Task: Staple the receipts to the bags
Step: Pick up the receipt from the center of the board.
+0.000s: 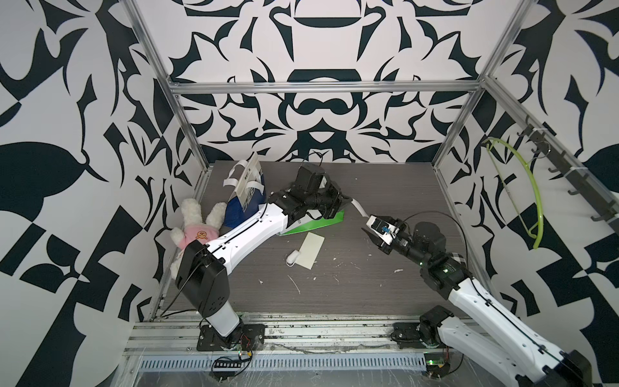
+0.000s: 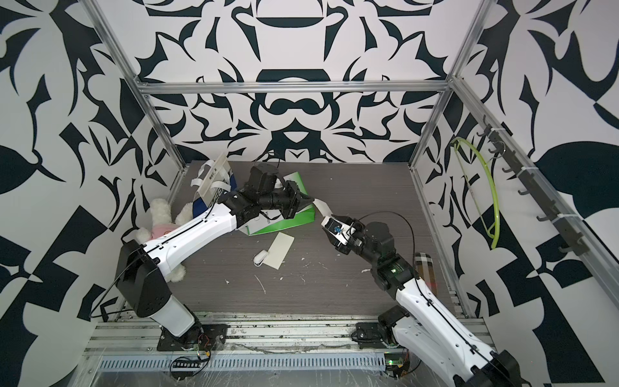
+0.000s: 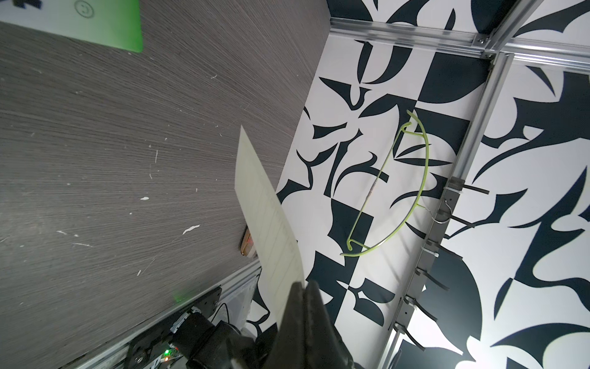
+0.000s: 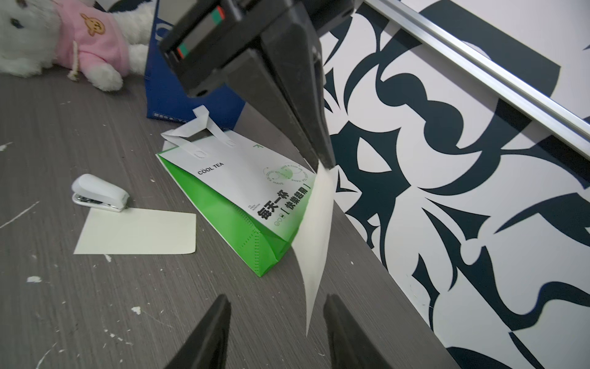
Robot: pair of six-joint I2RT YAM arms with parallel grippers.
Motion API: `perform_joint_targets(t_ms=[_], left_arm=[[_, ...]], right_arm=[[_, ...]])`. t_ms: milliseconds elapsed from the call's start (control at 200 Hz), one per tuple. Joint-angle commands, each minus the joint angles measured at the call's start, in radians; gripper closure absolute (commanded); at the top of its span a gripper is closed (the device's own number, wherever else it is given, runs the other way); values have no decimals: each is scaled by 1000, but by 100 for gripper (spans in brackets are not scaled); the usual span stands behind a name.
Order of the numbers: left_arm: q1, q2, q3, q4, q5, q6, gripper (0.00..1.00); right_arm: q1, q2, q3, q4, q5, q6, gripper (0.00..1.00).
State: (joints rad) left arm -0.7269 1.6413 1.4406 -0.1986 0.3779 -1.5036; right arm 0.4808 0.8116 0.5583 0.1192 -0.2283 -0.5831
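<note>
Grey wood-grain worktop (image 1: 335, 295) carries everything. The left arm reaches across it, and the left gripper (image 4: 325, 163) has its fingers clenched on one end of the raised receipt (image 4: 316, 223), holding it in the air past the bottom end of the green bag (image 4: 242, 179).

The slip's long axis runs from those fingertips straight toward the right gripper (image 4: 276, 300). Its fingers stand apart, and the free end of the slip hangs in the gap between them, closer to one finger than the other. I cannot tell whether it brushes that finger. The right arm is the only one near that free end, so a closing pinch there looks like the next move, probably a handover.

The navy bag (image 1: 244, 204) is propped near the back, against the teddy bear (image 1: 197, 231). Large white letters on it begin "CHEE". The green bag lies flat under the left arm. Its white face reads "COOL TEA", with bold Chinese characters and a round green emblem lower down whose small print I cannot read.

The loose receipt (image 4: 137, 234) lies flat just beside the green bag and is blank. The white stapler (image 4: 100, 193) sits at one of its corners, touching it. Neither receipt is fastened to a bag yet.
</note>
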Motion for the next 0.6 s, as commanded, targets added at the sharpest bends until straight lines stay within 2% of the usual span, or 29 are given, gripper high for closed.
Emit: perform_joint_targets(t_ms=[0, 245, 540, 595], left_arm=[[-2, -2, 30, 14, 4, -2, 100], [-2, -4, 26, 19, 11, -6, 100], [-2, -22, -5, 39, 3, -21, 100], [0, -27, -14, 43, -2, -23, 100]], right_arm=[[21, 24, 45, 128, 103, 11, 52], [55, 105, 49, 203, 164, -9, 65], [82, 103, 35, 223, 211, -23, 100], [85, 100, 34, 215, 207, -21, 100]])
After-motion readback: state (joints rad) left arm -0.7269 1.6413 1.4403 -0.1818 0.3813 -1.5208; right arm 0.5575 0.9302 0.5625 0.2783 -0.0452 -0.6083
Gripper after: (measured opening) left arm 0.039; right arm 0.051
